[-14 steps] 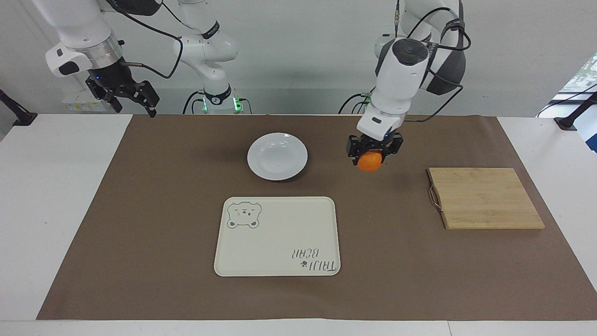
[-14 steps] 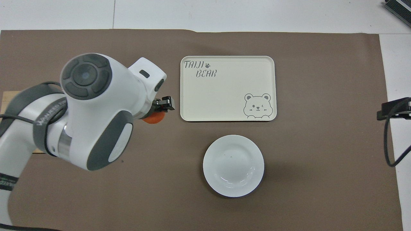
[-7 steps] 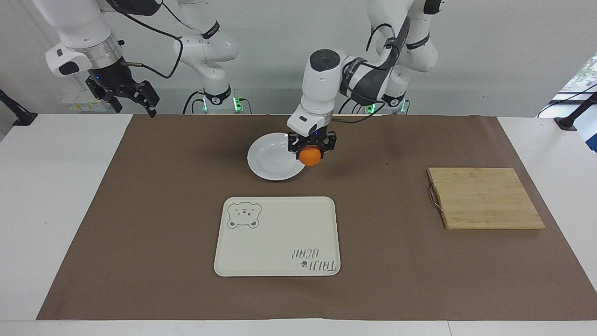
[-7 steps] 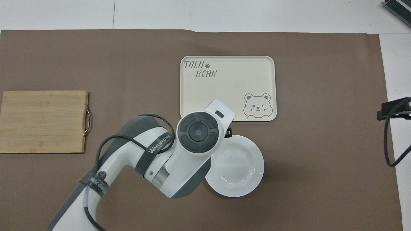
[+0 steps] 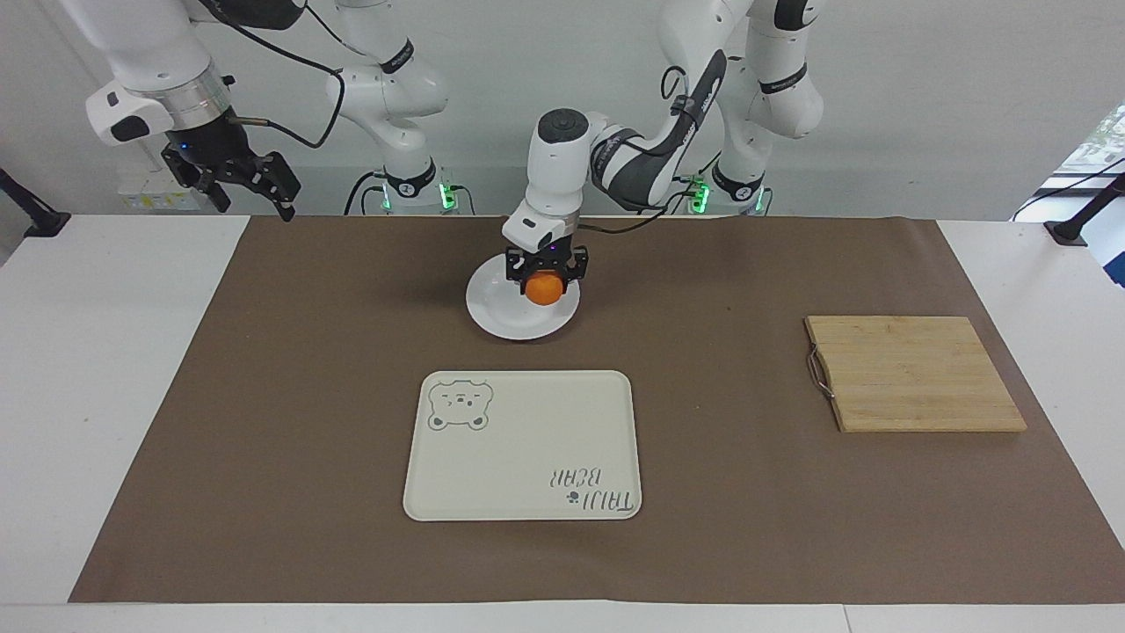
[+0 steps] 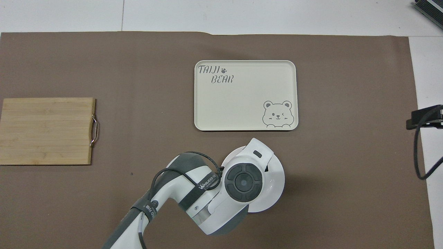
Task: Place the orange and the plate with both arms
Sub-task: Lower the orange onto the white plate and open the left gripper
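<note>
Facing view: left end effector [image 5: 545,280] is over the plate [image 5: 501,316], clamped on the orange [image 5: 545,288]. Orange sits between the fingers, its lower half showing below them, over the part of the plate toward the left arm's end of the bench; whether it touches the dish cannot be told. Right end effector [image 5: 242,180] hangs in the air over the bench edge at the right arm's end, jaws spread, holding nothing; that arm waits. Tray [image 5: 523,446] lies farther from the robots than the plate, a strip of bare brown mat [image 5: 290,422] between them. Board [image 5: 914,373] lies well apart, toward the left arm's end. Mat around the plate is bare on every side.

Overhead view: left arm's wrist covers most of the plate [image 6: 277,180]; only the rim toward the right arm's end and a sliver near the tray show. Orange and fingers are hidden under the wrist. Tray [image 6: 245,95] is apart from the plate rim. Board [image 6: 46,130] lies at the mat's edge. Right end effector is partly in this view, at the right edge.
</note>
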